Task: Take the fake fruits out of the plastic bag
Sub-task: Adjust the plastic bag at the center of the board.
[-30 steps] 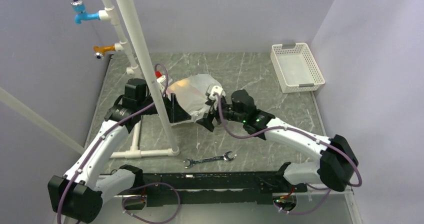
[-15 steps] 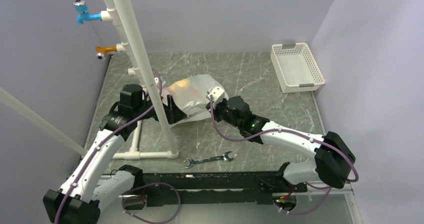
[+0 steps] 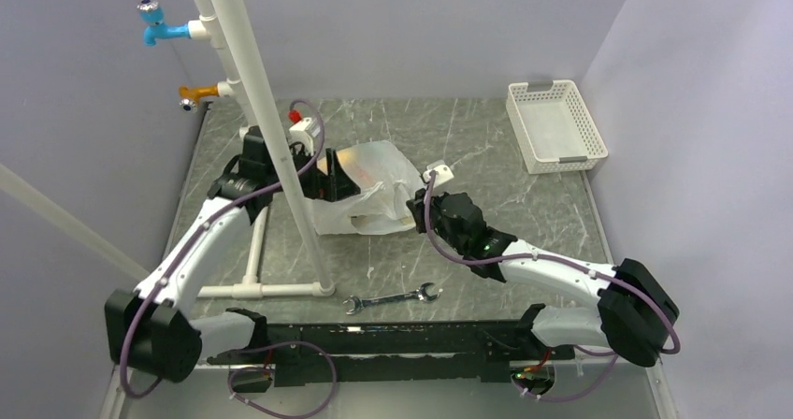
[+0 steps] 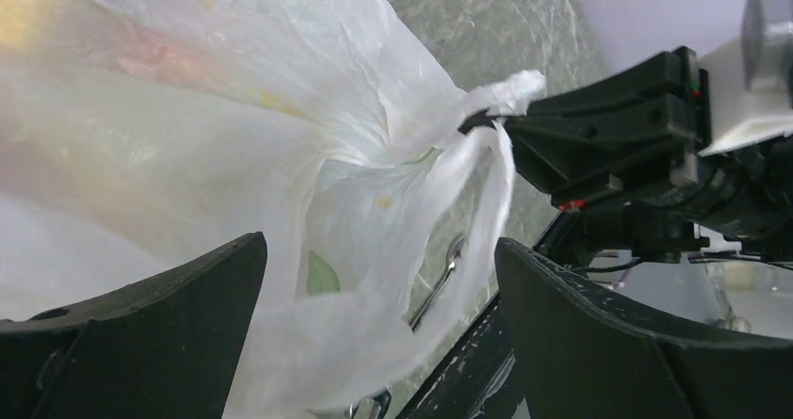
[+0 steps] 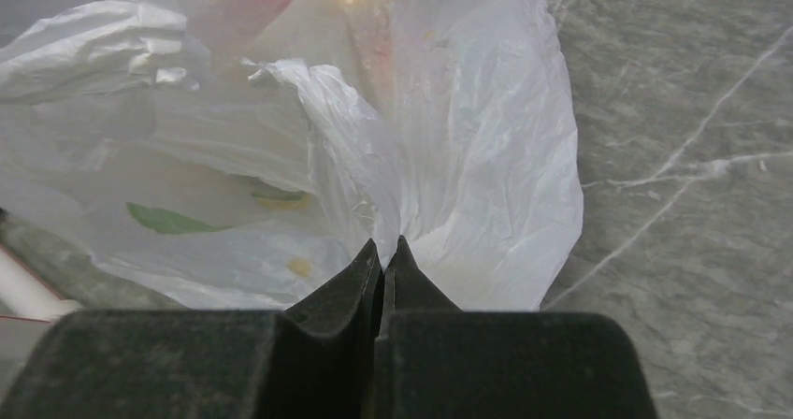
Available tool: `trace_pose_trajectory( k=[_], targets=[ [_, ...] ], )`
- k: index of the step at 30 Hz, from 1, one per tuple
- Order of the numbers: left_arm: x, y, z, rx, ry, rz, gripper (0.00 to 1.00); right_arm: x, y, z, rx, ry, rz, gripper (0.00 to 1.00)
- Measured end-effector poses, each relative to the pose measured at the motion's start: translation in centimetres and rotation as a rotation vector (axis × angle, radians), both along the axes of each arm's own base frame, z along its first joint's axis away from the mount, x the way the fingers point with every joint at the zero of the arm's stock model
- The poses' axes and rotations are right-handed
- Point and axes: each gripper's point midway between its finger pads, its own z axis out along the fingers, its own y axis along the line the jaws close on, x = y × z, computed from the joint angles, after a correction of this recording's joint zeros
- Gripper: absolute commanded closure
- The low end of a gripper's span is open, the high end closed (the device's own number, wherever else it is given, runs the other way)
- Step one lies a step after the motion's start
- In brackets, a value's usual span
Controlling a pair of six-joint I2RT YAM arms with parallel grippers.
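Fingers of the right gripper (image 5: 383,251) pinch a fold of the plastic bag (image 5: 468,157); fingers of the left gripper (image 4: 379,251) stand spread, bag film between them.

The desk (image 3: 468,138) was a grey-green slab veined with pale streaks, like marble. A crinkled plastic bag (image 3: 374,180) slumped on it left of the middle, with coloured shapes showing faintly through the film. A silver wrench (image 3: 391,299) lay flat near the front edge. A white lattice basket (image 3: 520,129) sat in the far right corner, and a white pipe frame (image 3: 271,289) stood on the left side.
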Motion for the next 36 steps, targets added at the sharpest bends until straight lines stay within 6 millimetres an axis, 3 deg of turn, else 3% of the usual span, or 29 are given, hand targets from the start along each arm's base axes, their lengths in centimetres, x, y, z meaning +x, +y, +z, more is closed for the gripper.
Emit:
trace_pose_trajectory(
  k=[4, 13, 14, 17, 20, 24, 27, 29, 34, 36],
  targets=[
    [0.9, -1.7, -1.2, -0.044, 0.054, -0.080, 0.01, -0.2, 0.6, 0.8, 0.062, 0.010, 0.016, 1.00],
    [0.6, -5.0, -1.1, -0.145, 0.125, -0.296, 0.02, 0.3, 0.6, 1.2, 0.172, 0.051, 0.026, 1.00],
    [0.4, -5.2, -1.1, -0.145, 0.126, -0.311, 0.05, 0.3, 0.5, 1.0, 0.174, 0.057, 0.026, 1.00],
    [-0.5, -6.0, -1.0, -0.144, 0.129, -0.359, 0.30, 0.2, 0.3, 0.5, 0.182, 0.075, 0.024, 1.00],
    [-0.7, -6.2, -1.2, -0.132, 0.127, -0.362, 0.45, 0.1, 0.3, 0.4, 0.189, 0.084, 0.031, 1.00],
    [0.7, -5.0, -1.3, -0.078, 0.090, -0.263, 0.64, 0.1, 0.3, 0.4, 0.196, 0.089, 0.028, 1.00],
    [1.3, -3.4, -0.3, -0.034, 0.012, -0.162, 0.90, 0.1, 0.2, 0.5, 0.209, 0.095, 0.014, 1.00],
    [1.0, -2.0, 0.7, -0.011, -0.078, -0.081, 0.97, 0.3, -0.3, 0.4, 0.223, 0.107, -0.027, 1.00],
    [-2.2, 1.1, 1.7, -0.042, -0.254, 0.074, 1.00, 0.6, -2.4, -1.6, 0.230, 0.163, -0.164, 0.98],
    [-2.5, 2.0, 1.1, -0.049, -0.270, 0.129, 1.00, 0.3, -3.3, -2.7, 0.221, 0.192, -0.203, 0.84]
  ],
)
